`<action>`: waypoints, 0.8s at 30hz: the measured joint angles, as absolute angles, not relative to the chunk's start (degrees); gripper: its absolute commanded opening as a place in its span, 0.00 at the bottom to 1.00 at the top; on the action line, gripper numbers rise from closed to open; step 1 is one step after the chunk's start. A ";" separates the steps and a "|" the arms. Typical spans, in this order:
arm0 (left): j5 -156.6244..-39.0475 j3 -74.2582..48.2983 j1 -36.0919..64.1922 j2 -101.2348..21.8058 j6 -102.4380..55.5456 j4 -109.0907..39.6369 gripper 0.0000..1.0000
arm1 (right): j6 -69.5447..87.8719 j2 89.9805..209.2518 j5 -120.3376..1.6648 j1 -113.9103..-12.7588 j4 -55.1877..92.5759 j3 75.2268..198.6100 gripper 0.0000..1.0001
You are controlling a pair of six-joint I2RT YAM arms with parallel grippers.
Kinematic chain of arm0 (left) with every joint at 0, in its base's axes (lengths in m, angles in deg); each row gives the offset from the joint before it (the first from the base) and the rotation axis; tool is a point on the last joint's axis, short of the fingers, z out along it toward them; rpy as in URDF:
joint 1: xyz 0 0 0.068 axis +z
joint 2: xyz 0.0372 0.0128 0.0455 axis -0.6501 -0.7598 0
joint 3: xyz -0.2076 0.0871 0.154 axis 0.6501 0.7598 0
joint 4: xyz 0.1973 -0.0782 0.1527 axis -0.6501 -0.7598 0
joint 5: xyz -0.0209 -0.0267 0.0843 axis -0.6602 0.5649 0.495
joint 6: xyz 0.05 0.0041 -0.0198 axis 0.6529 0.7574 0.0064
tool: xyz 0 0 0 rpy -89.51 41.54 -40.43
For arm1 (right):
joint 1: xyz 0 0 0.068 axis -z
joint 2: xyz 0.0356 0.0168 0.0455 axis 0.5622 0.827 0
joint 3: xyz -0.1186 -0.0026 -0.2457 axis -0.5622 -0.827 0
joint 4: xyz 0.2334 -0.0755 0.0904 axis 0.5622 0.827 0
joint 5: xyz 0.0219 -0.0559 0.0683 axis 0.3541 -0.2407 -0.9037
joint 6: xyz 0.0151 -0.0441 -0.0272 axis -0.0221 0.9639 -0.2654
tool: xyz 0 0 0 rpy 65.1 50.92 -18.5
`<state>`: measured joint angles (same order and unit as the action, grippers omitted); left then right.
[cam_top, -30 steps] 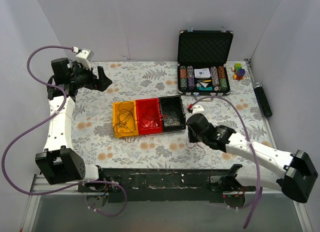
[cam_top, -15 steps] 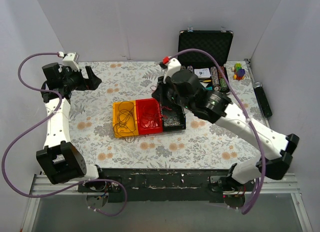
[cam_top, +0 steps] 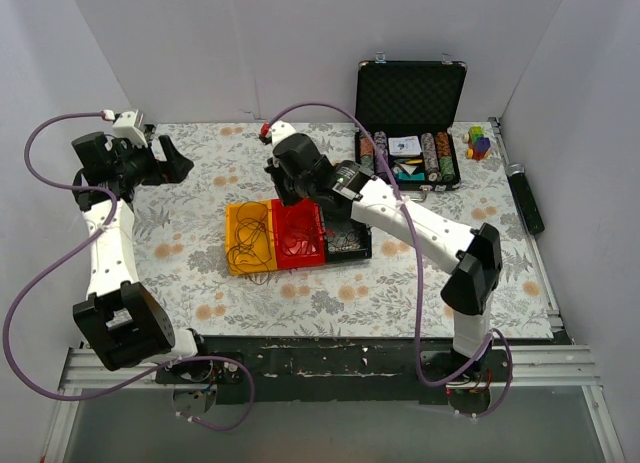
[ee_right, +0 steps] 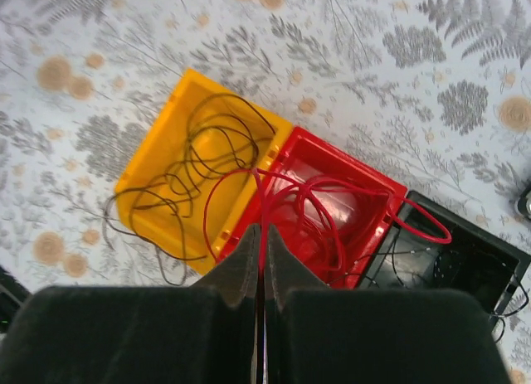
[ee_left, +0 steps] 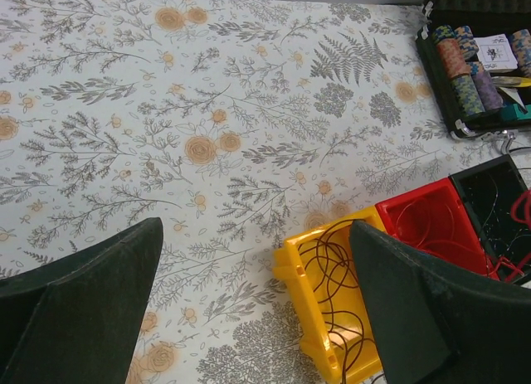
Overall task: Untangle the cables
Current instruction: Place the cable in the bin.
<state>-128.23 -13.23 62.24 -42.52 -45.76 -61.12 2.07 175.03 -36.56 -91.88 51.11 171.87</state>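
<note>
1. Right tool [ee_right: 261,230]: the jaws are pressed fully together. On the wrist cam a strand of the red cable [ee_right: 332,226] runs up into the pinch, so I'm calling that gripped.
2. The rest of the red cable hangs in loops above the red tray [ee_right: 348,162]. One loop spills over the black tray [ee_right: 465,268] next door, and one arc reaches over the yellow tray [ee_right: 149,143].
3. The black cable [ee_right: 199,164] is looped in the yellow tray, with a couple of loops hanging over its edge onto the bench [ee_left: 207,85]. The black tray has some hair-thin strands in it, but I can't tell the colour.
4. Left tool [ee_left: 255,235]: wide open and holding nothing, hanging over bare bench well off to the left of the trays.
5. My read is I'm bringing the red one to the red tray to put it in. Next move is to lower it and let go while watching where the red arc overlaps the black loops. I'd probably bring the left tool in to pin the black one down.
</note>
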 measured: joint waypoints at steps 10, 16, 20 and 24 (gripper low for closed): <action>-130.39 -11.33 62.57 -42.24 -45.73 -60.27 0.97 | 2.39 181.39 -36.34 -88.80 50.79 168.31 0.01; -131.22 -11.33 62.57 -42.20 -45.76 -60.08 0.98 | 1.37 186.90 -39.69 -88.71 50.41 169.60 0.01; -131.99 -11.20 62.57 -42.20 -45.73 -59.51 0.98 | -0.10 190.99 -42.50 -88.71 50.48 169.60 0.01; -132.49 -10.81 62.57 -42.20 -45.73 -59.03 0.98 | -1.67 193.46 -44.49 -88.71 51.09 169.16 0.08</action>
